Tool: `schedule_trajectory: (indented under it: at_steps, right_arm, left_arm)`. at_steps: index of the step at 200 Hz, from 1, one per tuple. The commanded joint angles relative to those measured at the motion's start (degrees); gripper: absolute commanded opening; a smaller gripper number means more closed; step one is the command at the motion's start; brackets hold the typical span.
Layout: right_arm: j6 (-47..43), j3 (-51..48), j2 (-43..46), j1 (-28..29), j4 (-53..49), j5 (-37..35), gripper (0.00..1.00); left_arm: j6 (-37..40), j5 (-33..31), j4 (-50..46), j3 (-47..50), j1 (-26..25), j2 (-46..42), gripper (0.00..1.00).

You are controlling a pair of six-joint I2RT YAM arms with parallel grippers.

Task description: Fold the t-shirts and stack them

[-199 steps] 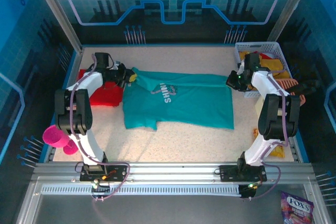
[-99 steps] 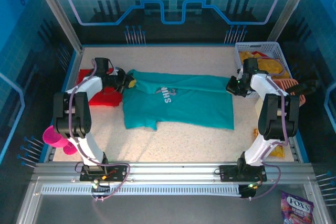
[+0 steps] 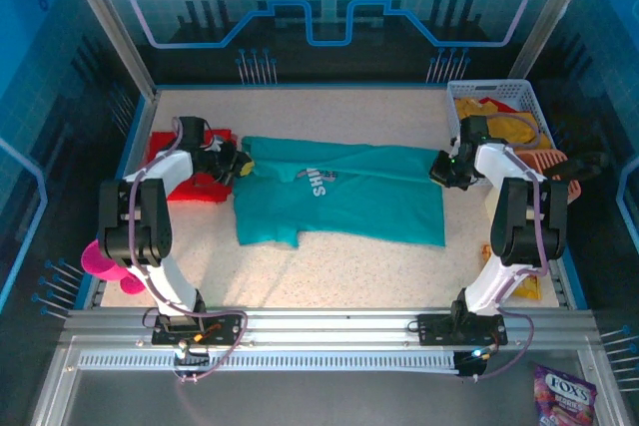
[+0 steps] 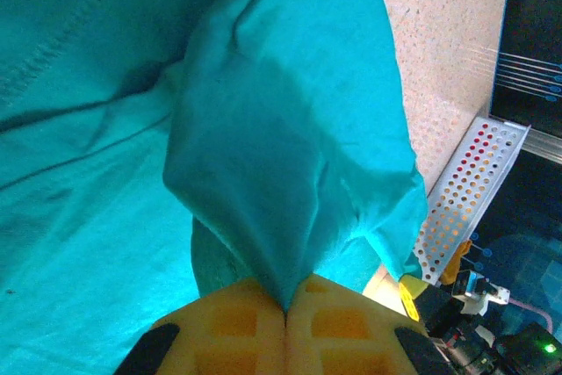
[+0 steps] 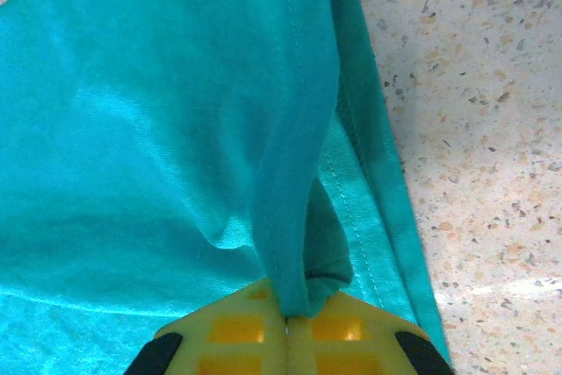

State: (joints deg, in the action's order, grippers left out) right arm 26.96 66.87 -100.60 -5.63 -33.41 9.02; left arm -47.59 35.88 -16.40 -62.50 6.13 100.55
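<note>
The teal t-shirt with white chest lettering lies spread across the middle of the table, its far edge lifted and folded toward the front. My left gripper is shut on the shirt's far left corner, teal cloth pinched between its yellow fingers. My right gripper is shut on the far right corner, a fold of teal hem rising from its yellow pads. A folded red t-shirt lies at the left, under my left arm. Mustard-yellow cloth sits in the basket.
A white perforated basket stands at the back right, with a peach object beside it. Pink cups sit at the left front edge. A yellow item lies by the right arm's base. Speckled tabletop lies in front of the shirt.
Both grippers have drawn the shirt's far edge a little toward the front, folding it over. The left gripper moved slightly nearer and down; the right gripper shifted slightly down.
</note>
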Motion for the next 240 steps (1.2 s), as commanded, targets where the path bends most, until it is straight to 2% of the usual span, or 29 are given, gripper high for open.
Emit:
schedule_trajectory:
  at_steps: [1, 21, 28, 41, 66, 85, 98, 110, 136, 147, 169, 193, 218, 240]
  right_arm:
    - [0.5, -0.3, -1.7, 0.4, -0.4, -0.7, 0.13]
    - [0.1, -0.4, -1.2, 0.7, 0.0, -0.2, 0.24]
    - [-0.1, -0.3, -0.8, 0.9, -0.2, -0.4, 0.28]
    - [-0.5, -0.5, 0.3, 1.1, -0.3, -0.7, 0.38]
    - [-0.7, -1.2, 3.0, 1.6, 0.6, 0.2, 0.55]
    - [-1.3, -1.6, 5.3, 2.6, 0.8, 0.7, 0.63]
    - [-1.5, -1.8, 7.0, 3.5, 0.5, 0.7, 0.73]
    - [-1.4, -2.4, 8.6, 4.2, 0.3, 1.1, 0.82]
    - [-1.5, -3.6, 11.6, 6.0, 0.1, 2.7, 0.92]
    - [-1.6, -4.1, 12.9, 7.0, -0.2, 2.6, 1.0]
    - [-1.5, -5.6, 15.7, 8.3, -0.1, 3.3, 1.0]
    - [-1.2, -6.9, 17.7, 8.9, -0.3, 4.4, 1.0]
    - [-1.5, -7.8, 19.4, 8.9, -1.2, 4.8, 1.0]
    - [-1.2, -8.9, 20.8, 8.9, -1.0, 5.4, 1.0]
  left_arm:
    - [3.1, -2.2, -2.2, -0.6, 1.1, 2.1, 0.04]
    - [4.6, -3.7, -3.2, -1.2, 1.3, 3.7, 0.09]
    - [4.6, -3.6, -3.1, -1.3, 1.3, 4.2, 0.14]
    - [4.8, -3.4, -2.6, -1.3, 1.4, 5.0, 0.32]
    - [5.6, -4.1, -2.8, -0.9, 1.3, 4.7, 0.48]
    - [6.3, -4.3, -4.2, -1.0, 1.3, 2.6, 0.5]
    - [7.6, -5.9, -6.6, -1.4, 0.9, -0.7, 0.51]
    - [10.0, -8.6, -10.1, -2.3, 0.1, -3.8, 0.57]
    - [14.4, -15.0, -17.6, -4.7, -2.4, -9.2, 0.61]
    - [15.3, -17.6, -18.8, -4.6, -4.2, -11.2, 0.64]
    - [15.9, -23.8, -17.9, -3.2, -10.5, -14.3, 0.65]
    - [16.2, -32.1, -15.0, -1.6, -18.5, -15.0, 0.58]
    - [16.9, -43.6, -15.8, -2.8, -25.4, -11.8, 0.53]
    - [17.6, -49.2, -15.6, -4.6, -29.3, -6.6, 0.47]
